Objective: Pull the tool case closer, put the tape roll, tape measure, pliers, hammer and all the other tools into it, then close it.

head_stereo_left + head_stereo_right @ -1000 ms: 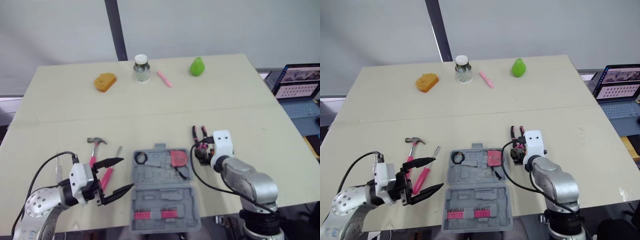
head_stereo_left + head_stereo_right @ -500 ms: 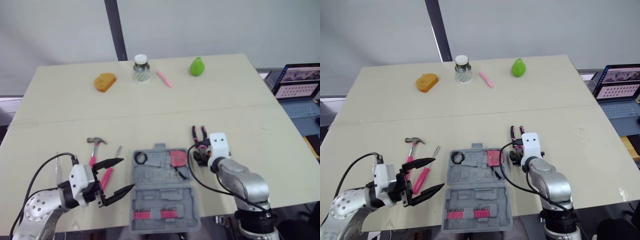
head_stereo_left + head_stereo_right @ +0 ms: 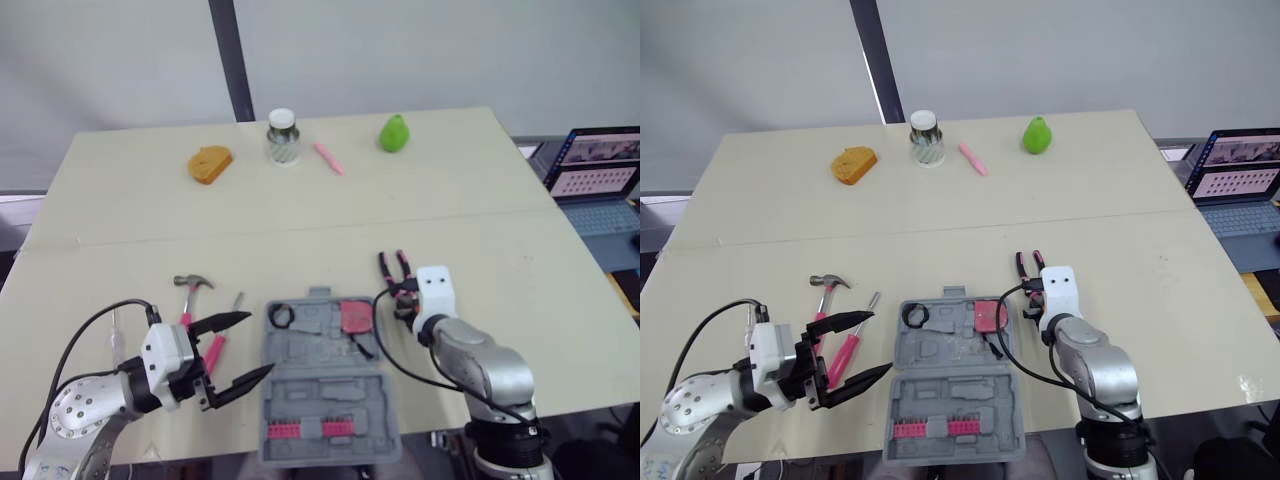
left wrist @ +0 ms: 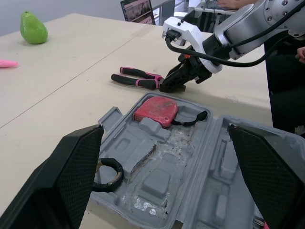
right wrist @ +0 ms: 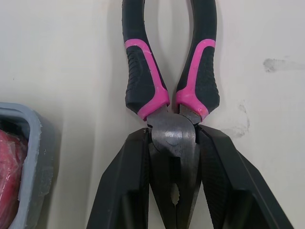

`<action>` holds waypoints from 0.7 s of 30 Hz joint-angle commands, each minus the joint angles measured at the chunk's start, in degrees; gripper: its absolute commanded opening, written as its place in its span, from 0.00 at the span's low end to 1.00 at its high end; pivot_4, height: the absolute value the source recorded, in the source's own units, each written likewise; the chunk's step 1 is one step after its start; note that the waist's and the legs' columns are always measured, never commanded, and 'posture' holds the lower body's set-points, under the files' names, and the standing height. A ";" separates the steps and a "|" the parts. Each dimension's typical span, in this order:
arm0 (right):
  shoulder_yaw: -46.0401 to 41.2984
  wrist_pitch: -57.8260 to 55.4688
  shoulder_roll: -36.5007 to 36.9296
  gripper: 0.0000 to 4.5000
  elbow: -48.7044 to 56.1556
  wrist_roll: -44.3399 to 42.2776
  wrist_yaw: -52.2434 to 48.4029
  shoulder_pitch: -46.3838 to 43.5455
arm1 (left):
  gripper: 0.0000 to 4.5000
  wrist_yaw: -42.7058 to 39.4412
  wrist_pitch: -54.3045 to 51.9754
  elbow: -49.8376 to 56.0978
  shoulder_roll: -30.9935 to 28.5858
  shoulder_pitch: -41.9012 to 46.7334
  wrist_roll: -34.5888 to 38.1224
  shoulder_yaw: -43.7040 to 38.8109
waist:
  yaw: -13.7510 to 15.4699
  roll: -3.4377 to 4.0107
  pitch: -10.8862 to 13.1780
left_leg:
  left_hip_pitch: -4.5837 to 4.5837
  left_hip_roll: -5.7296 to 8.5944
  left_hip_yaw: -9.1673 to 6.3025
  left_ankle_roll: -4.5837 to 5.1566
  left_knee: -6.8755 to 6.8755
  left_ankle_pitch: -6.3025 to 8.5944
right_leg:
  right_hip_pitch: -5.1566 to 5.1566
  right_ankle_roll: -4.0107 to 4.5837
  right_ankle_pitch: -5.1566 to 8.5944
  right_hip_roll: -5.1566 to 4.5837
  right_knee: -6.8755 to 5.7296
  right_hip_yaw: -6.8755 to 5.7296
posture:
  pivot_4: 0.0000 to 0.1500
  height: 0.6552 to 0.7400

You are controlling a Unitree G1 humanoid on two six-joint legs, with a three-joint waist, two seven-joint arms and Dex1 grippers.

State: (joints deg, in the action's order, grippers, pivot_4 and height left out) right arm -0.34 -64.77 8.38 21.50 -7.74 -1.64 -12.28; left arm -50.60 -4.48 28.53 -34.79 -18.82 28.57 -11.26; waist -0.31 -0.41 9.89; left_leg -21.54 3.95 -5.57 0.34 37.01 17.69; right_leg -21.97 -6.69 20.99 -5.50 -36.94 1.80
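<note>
Tbl (image 3: 300, 210) — tool case (image 3: 322, 346), hammer (image 3: 192, 283), pliers (image 3: 391, 267), jar (image 3: 283, 137), pear (image 3: 394, 132).

Scuffed grey plastic tool case (image 4: 162, 157); pliers (image 5: 172, 136) dull metal head w/ matt rubbery grips.

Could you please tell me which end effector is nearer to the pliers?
Right. The right end effector grips the pliers by their metal head; the left end effector hovers open across the tool case from them.

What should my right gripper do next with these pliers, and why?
Probably lift straight up a little. The right gripper looks closed on the metal head of the pliers, which lie flat on the table just right of the open tool case; they need to clear its raised rim before moving across.
</note>
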 commanded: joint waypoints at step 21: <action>-9.58 -3.91 20.73 0.21 9.51 -10.21 -18.10 -2.30 | 1.00 -4.23 -0.26 -4.15 -0.84 4.90 4.01 -1.51 | -0.17 0.27 0.17 | -0.07 -0.06 0.04 -0.01 -0.02 -0.01 | -0.04 0.01 0.02 0.05 0.05 0.00 | 1.00 0.72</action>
State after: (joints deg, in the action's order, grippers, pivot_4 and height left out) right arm -9.35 -69.22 27.23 27.36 -15.48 -15.68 -13.75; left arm -53.58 -4.64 23.91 -35.00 -13.93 30.41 -11.32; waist -0.47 -0.13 10.06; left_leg -21.61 3.87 -5.52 0.32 36.97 17.68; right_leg -22.01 -6.69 21.01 -5.44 -36.87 1.79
